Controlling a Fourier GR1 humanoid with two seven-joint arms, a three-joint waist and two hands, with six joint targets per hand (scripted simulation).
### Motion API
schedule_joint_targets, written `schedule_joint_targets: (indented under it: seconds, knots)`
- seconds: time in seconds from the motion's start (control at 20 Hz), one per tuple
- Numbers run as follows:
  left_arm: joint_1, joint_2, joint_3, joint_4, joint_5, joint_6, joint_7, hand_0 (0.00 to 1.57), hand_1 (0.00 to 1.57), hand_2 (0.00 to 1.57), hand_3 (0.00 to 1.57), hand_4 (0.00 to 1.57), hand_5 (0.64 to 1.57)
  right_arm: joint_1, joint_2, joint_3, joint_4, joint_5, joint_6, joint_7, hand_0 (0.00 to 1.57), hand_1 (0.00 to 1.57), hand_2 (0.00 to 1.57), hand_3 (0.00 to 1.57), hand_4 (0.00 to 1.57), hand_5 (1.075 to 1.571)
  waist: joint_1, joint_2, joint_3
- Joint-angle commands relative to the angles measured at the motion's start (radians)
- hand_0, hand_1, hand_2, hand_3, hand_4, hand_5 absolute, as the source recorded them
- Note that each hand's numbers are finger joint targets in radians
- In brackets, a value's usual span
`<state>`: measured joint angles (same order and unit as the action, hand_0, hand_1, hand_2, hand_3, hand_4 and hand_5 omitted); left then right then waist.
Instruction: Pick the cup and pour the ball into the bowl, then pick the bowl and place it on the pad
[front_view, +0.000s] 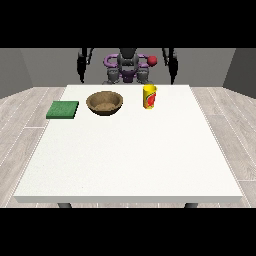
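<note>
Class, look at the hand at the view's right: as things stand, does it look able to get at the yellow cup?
Probably yes. The hand at the view's right hangs behind the table's far edge, and the yellow cup stands upright near that edge, just inward of it. Nothing lies between them; the bowl sits apart, further towards the view's left.

Evenly, brightly lit from above; soft faint shadows under the large white surface (130, 150); no glare, mild softness throughout.
</note>
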<state>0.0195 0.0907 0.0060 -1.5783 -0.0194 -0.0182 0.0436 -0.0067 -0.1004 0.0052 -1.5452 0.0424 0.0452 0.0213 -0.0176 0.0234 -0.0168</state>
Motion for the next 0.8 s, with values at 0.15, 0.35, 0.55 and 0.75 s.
schedule_joint_targets:
  seconds: [0.15,0.35,0.55,0.75]
  knots:
    - [-0.015,0.034,0.008,-0.097,0.006,-0.007,0.065,0.00,0.00,0.00,0.00,0.00,1.570,-0.010,-0.039,-0.016,-0.088,-0.010,0.009,0.070,0.00,0.00,0.33,0.49,0.85,1.565,-0.004,-0.240,0.0147]
    - [-0.155,-0.086,-0.013,-0.140,0.204,0.031,0.073,0.00,0.00,0.00,0.00,0.00,1.569,-0.132,0.095,0.094,-0.124,-0.126,-0.139,0.086,0.00,0.00,0.32,0.47,0.84,1.566,0.027,-0.227,0.0157]
    - [-0.214,-0.089,0.016,-0.116,0.200,0.099,0.091,0.00,0.00,0.00,0.00,0.00,1.569,-0.196,0.098,0.221,-0.206,-0.128,-0.332,0.169,0.00,0.00,0.25,0.41,0.84,1.568,0.005,-0.194,0.0162]
    - [-0.263,-0.060,0.054,-0.142,0.200,0.081,0.095,0.00,0.00,0.00,0.00,0.00,1.569,-0.225,0.100,0.278,-0.248,-0.073,-0.449,0.186,0.00,0.00,0.32,0.45,0.83,1.567,0.015,-0.132,0.0166]
